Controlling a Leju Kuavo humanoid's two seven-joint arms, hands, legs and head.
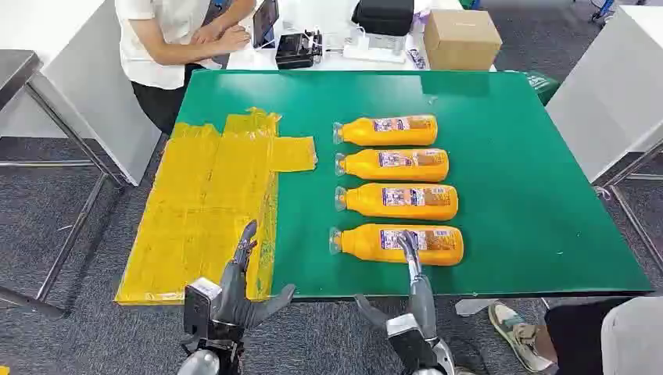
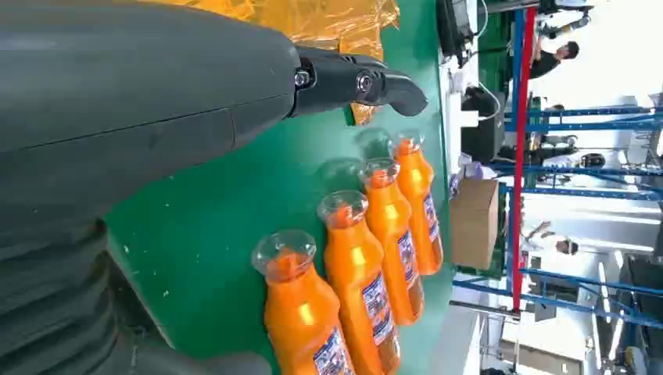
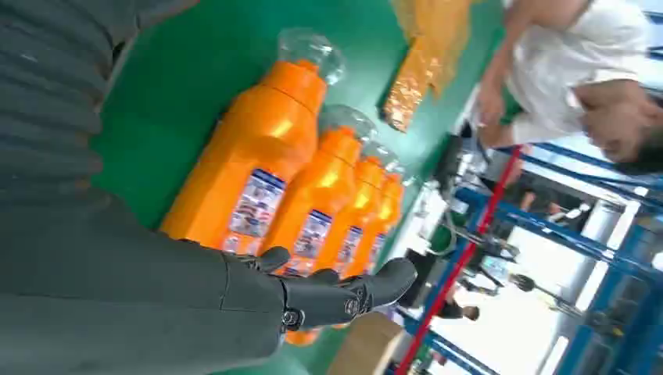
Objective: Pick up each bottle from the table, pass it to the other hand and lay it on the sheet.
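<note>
Closest in, both silver-armed hands sit at the near edge of the green table top (image 1: 508, 195). The left hand (image 1: 234, 293) is spread wide with nothing in it, fingers reaching over the near corner of the crinkly yellow plastic sheet (image 1: 203, 211). The right hand (image 1: 410, 289) is also empty and open, fingers stretched out above the nearest orange juice bottle with the clear cap and printed label (image 1: 397, 243); I can't tell if they're actually touching it.

That bottle lies on its side, cap pointing toward the sheet. Three more identical orange bottles (image 1: 395, 164) are lined up side by side behind it, none on the sheet yet.

My guess on handling: full of juice, so fairly heavy, stiff plastic, smooth and round, so it could roll or slip. I'd wrap around the wide body at the label, not the narrow neck, leaving one end free for the handover.

Past the table, a person in a white shirt (image 1: 168, 39) leans on a white desk with a cardboard box (image 1: 461, 37).
</note>
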